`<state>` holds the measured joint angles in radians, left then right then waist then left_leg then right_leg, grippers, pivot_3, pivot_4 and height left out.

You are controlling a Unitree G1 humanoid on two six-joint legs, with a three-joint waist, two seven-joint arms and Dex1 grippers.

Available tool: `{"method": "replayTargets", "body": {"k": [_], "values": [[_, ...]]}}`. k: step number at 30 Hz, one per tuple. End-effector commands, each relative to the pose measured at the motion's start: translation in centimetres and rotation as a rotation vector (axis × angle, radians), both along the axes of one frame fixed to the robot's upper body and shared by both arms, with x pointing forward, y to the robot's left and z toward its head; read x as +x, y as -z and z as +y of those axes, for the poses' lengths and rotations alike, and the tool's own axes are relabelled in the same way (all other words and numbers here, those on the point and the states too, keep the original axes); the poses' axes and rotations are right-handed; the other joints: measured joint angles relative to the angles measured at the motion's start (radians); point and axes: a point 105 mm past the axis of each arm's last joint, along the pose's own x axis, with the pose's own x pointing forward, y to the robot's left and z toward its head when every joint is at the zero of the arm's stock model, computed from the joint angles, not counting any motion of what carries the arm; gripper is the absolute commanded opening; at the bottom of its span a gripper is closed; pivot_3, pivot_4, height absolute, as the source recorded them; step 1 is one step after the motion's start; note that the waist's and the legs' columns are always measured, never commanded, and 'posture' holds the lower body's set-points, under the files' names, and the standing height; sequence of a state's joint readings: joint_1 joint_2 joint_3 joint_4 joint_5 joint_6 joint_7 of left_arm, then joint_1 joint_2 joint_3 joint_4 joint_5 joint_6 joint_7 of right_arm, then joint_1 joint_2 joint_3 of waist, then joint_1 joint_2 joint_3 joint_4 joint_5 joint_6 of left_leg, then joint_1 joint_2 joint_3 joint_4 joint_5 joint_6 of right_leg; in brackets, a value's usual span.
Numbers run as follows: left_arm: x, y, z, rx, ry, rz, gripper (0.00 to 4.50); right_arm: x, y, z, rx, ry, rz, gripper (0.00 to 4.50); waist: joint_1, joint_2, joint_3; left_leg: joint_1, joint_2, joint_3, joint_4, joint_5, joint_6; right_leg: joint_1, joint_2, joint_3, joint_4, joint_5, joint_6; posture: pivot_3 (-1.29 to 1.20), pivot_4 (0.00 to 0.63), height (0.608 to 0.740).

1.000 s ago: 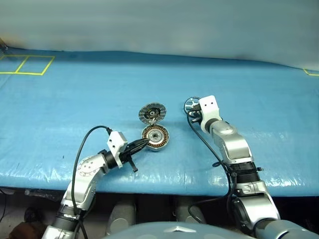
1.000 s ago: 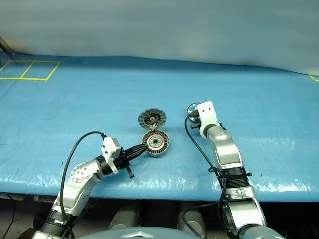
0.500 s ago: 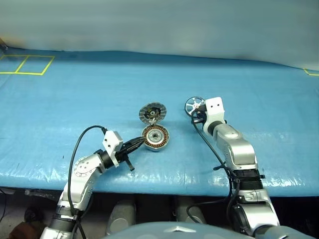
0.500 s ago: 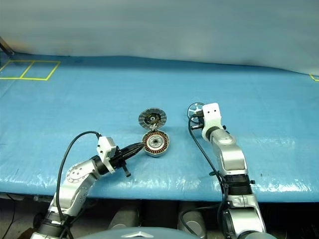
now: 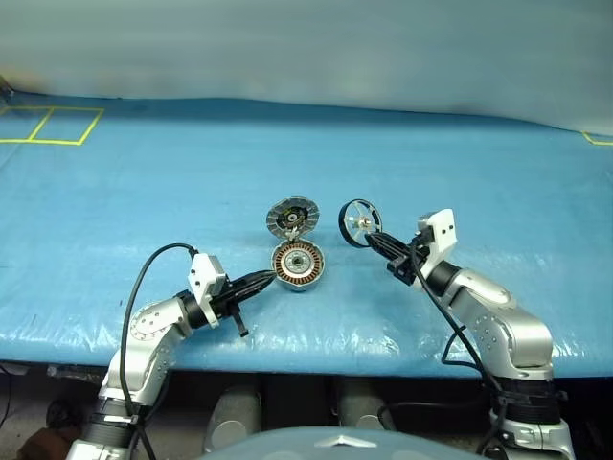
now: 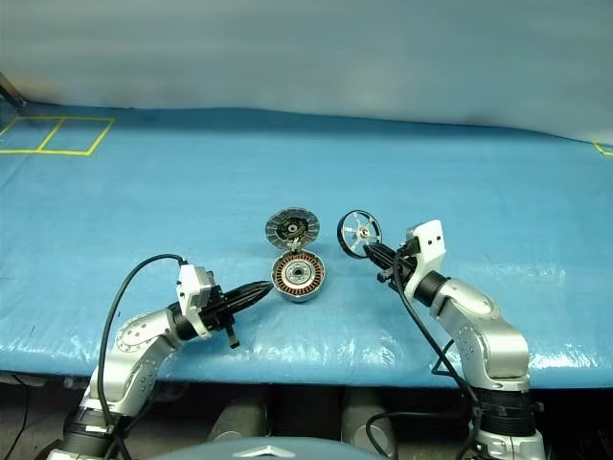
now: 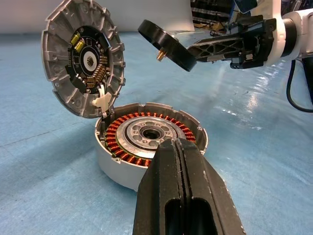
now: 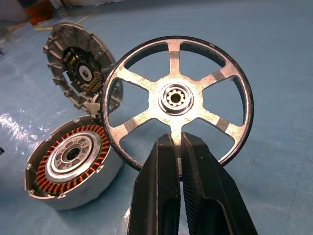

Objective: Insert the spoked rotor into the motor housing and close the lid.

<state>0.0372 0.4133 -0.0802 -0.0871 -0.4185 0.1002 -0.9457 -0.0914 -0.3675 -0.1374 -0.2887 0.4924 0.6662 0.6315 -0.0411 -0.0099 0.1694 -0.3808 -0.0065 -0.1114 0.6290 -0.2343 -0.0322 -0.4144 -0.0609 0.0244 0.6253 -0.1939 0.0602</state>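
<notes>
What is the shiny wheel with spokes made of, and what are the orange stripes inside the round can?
The spoked silver wheel looks like bare cast metal, dull and speckled, with a dark rim, perhaps rubber or painted. The orange ring in the round grey metal can looks like thin copper wire windings: reddish, glossy, tightly bundled.

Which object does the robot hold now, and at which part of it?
The right gripper holds the spoked rotor by one spoke and the rim, above the table. The left gripper, shut, holds nothing.

A robot test bench – blue tarp [image 5: 192,172], yellow tape marks [image 5: 53,125].
</notes>
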Motion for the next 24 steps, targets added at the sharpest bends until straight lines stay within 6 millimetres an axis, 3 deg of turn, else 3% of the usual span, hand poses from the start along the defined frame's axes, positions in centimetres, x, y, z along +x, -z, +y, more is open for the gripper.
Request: {"method": "replayTargets", "body": {"k": [1,10,24], "values": [[0.0,-1.3,-0.1,-0.022,0.027,-0.046,0.0,-1.3,-2.0,2.0,0.019,-0.148,-0.088,0.04,0.002,0.0,0.0,0.0,0.0,0.0,0.0,0.0,0.0,0.0,0.0,0.0,0.0,0.0,0.0,0.0,0.15,0.74],[-0.1,-1.4,-0.1,-0.031,0.056,-0.054,0.0,-2.2,-1.3,5.4,-0.045,-0.329,-0.087,0.04,0.005,-0.001,0.001,0.0,0.0,0.0,0.0,0.0,0.0,0.0,0.0,0.0,-0.001,0.0,0.0,0.0,0.15,0.74],[-0.2,-1.2,0.0,0.016,0.052,-0.061,0.0,-1.1,-0.6,6.7,-0.139,-0.362,-0.12,0.04,0.005,-0.002,0.001,0.0,0.0,0.0,0.0,0.0,0.0,0.0,0.0,0.0,-0.001,0.0,0.0,0.0,0.15,0.74]]}}
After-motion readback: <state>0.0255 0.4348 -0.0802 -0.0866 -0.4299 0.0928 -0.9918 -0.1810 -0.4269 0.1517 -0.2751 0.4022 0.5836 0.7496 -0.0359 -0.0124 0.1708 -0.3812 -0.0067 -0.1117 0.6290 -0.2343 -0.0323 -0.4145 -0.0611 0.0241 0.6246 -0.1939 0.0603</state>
